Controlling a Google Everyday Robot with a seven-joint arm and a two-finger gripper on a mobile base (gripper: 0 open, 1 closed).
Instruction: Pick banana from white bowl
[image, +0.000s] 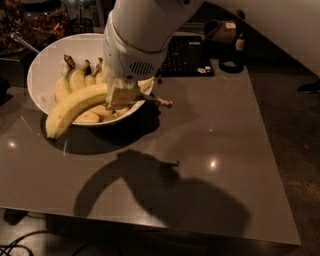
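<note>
The gripper (122, 95) hangs from the white arm over the right side of the white bowl (45, 65). It is shut on the banana (75, 107) near its stem end. The banana is long and yellow and is lifted above the bowl's front rim. Its blunt tip points down left past the rim and its brown stem (159, 102) sticks out to the right. Shorter bananas in a bunch (75, 80) lie in the bowl behind it.
The bowl stands on a grey table (210, 150) at its back left. A black keyboard (185, 55) and a dark roll-shaped object (227, 47) lie at the back. The arm's shadow falls on the table's middle. A metal utensil (22, 42) sticks out behind the bowl.
</note>
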